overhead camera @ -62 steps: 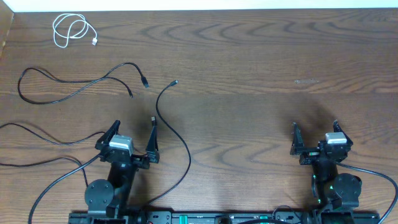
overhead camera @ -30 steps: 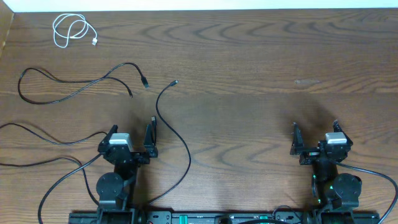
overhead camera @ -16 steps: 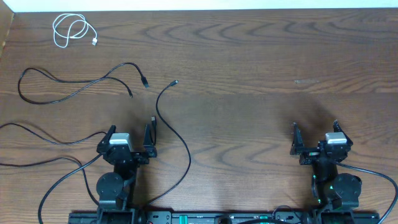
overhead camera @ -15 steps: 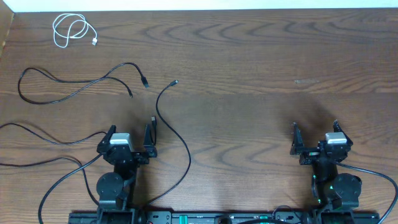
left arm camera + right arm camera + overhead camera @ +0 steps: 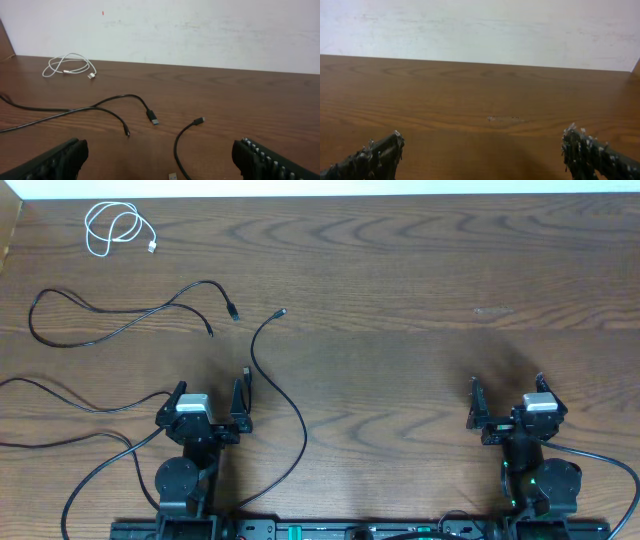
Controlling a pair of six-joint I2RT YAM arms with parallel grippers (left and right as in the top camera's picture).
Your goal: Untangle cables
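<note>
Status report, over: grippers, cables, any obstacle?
Left gripper open, empty; right gripper open, empty. Coiled thin white cable lies apart, far left; thin black cables spread before left gripper, none held. No obstacle seen.

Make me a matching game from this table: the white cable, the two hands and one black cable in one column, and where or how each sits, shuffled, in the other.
Things:
1. white cable
2. left hand
3. right hand
4. black cable

Places and states:
a. open, nothing lying ahead of it
b. coiled in the far left corner
c. open, cables lying ahead of it
d. one long curve just right of the left hand

Pairs: 1-b, 2-c, 3-a, 4-d
</note>
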